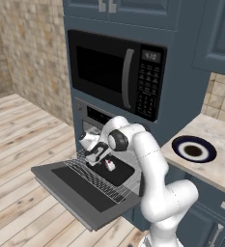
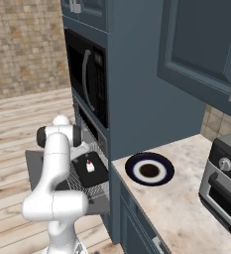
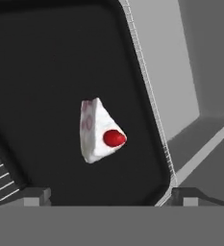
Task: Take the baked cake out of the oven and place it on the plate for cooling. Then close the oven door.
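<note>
The cake [image 3: 101,130], a small white slice with a red dot, lies on a flat black tray [image 3: 46,72] on the pulled-out wire rack [image 1: 97,181] of the oven [image 1: 95,116]. My gripper [image 3: 111,197] hangs just above the cake, open, with nothing between its fingertips [image 3: 31,196]. From the left base the gripper [image 1: 103,160] is beside the cake [image 1: 110,165]. The oven door [image 1: 70,185] is dropped down flat. The plate [image 1: 194,149], navy-rimmed with a dark centre, sits bare on the counter to the right, and also shows as the plate [image 2: 149,168], right of the cake [image 2: 90,166].
A black microwave [image 1: 116,72] sits directly above the oven. The marble counter [image 2: 186,208] carries a steel toaster oven [image 2: 226,181] at the far right. Blue cabinets [image 2: 201,44] hang overhead. Wooden floor [image 1: 22,130] lies to the left of the door.
</note>
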